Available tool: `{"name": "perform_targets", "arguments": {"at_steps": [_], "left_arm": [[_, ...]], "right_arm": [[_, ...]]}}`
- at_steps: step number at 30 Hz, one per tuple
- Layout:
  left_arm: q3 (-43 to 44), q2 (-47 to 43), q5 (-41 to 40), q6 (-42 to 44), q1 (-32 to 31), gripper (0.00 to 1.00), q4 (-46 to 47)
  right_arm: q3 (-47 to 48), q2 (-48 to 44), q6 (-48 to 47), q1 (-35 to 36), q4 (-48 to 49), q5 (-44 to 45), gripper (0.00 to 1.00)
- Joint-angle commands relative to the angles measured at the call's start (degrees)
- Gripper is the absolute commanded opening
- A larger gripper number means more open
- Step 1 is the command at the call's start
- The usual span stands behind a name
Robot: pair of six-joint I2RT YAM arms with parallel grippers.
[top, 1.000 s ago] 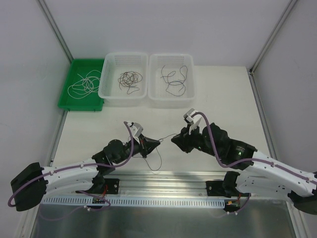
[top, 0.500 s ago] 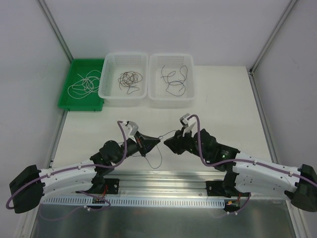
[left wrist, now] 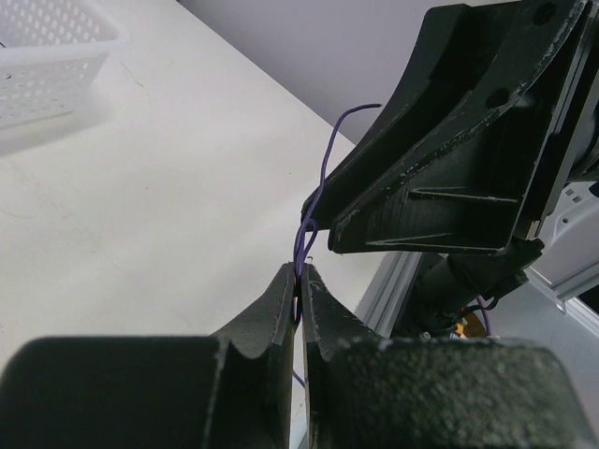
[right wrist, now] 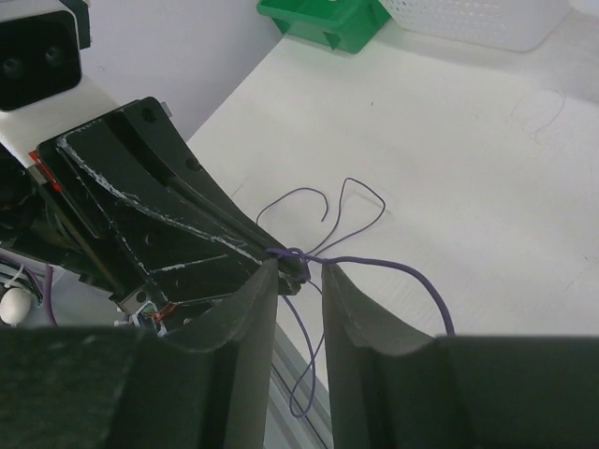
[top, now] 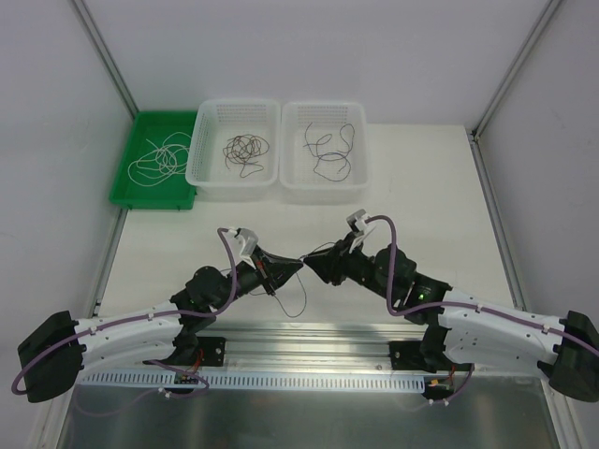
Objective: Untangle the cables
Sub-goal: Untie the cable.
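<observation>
A thin purple cable is pinched in my left gripper, which is shut on it well above the table. The cable's small knot sits at the left fingertips. My right gripper faces them tip to tip, open, with its jaws a little apart on either side of the knot. One strand arches over the right finger, and a loop hangs down to the table. In the top view the left gripper and right gripper meet at the table's near middle.
At the back left, a green tray holds a whitish cable. Beside it, two white baskets hold dark cables. An aluminium rail runs along the near edge.
My right gripper has moved left until its tips meet the left gripper's, and its jaws have opened. The strand between the grippers is still slack.
</observation>
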Motion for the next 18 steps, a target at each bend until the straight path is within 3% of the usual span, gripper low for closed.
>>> {"name": "perform_targets", "arguments": {"at_steps": [1,8,11,13,17,18], "left_arm": [[-0.33,0.15,-0.08,-1.29,0.56,0.00,5.35],[-1.65,-0.91,-0.61,-1.99,0.56,0.00,8.33],[-2.00,-1.44,0.00,-1.73,0.56,0.00,8.51],[-2.18,-1.17,0.44,-1.64,0.56,0.01,8.34],[-2.00,-1.61,2.72,0.46,0.56,0.27,3.71],[-1.13,-2.39,3.34,1.51,0.56,0.38,1.68]], "right_arm": [[0.56,0.61,0.62,-0.23,5.06,-1.89,0.28],[0.74,1.49,0.44,-0.31,5.15,-3.21,0.13],[0.65,1.14,-0.26,-0.31,4.98,-3.56,0.01],[0.91,0.44,-1.40,-0.31,3.75,-3.64,0.01],[2.93,-0.88,-5.00,-0.31,-1.87,-3.03,0.01],[4.16,-1.15,-6.49,-0.40,-5.01,-2.94,0.01]]}}
